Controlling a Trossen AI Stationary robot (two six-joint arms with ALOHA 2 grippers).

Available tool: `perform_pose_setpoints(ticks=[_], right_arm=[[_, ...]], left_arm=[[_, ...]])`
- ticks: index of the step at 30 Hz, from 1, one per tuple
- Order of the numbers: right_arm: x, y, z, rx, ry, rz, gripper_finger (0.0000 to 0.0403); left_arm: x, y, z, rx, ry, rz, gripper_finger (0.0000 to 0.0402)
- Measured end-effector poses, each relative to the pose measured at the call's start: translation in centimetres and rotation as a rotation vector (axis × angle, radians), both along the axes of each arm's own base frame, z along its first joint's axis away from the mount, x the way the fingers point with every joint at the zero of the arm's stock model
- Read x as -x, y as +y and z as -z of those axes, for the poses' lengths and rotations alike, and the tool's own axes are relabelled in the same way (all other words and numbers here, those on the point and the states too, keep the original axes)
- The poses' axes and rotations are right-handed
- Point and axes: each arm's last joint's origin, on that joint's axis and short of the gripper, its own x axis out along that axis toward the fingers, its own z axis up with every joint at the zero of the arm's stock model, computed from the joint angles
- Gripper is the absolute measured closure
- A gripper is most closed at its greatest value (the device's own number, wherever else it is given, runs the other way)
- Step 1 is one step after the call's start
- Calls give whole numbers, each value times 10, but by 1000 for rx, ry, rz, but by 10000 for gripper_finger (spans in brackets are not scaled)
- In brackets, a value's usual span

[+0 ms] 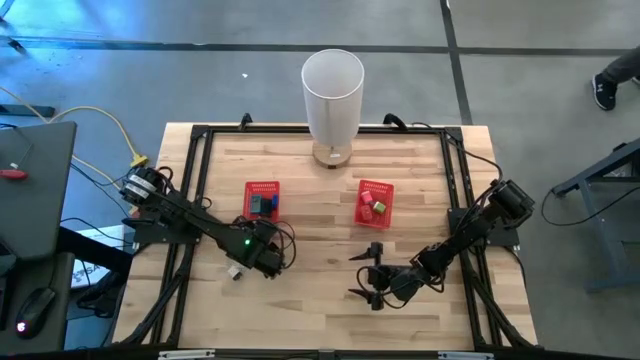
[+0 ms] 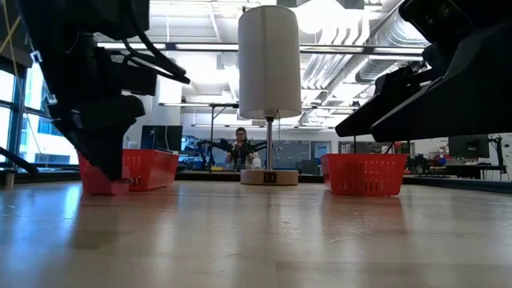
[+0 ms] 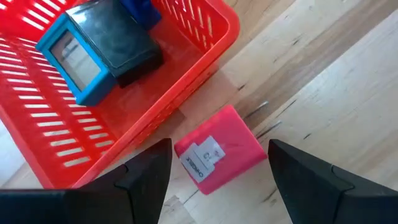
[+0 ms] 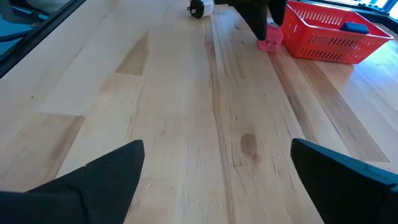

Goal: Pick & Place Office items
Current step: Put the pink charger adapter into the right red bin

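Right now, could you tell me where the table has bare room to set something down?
Bare wood lies between the left basket and right basket, and before the right gripper. It is crowded where the left gripper straddles the pink block beside the left basket.

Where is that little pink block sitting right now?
The pink block lies on the wooden table, just outside the left red basket, between the open fingers of the left end effector.

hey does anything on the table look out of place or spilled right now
Two things: a pink block lies on the wood just outside the left red basket, beside its wall, and a small white-and-black item lies nearby, while other items sit inside. The left gripper straddles the block, fingers open and apart from it. Nothing looks spilled or damaged.
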Motion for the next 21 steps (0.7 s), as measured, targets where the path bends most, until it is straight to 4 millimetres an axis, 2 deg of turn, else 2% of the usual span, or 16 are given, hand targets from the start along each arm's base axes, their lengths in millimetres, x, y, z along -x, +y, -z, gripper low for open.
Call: perform_pose_setpoints(ticks=[8,14,21], right_arm=[[0,0,0,0,1,0,9],[0,0,0,-6,6,-14,9],[0,0,1,-12,10,-15,9]], left_arm=[[-8,-2,-1,43,-87,-24,144],[-10,-3,2,57,-92,-23,144],[-17,-8,18,95,-41,22,144]])
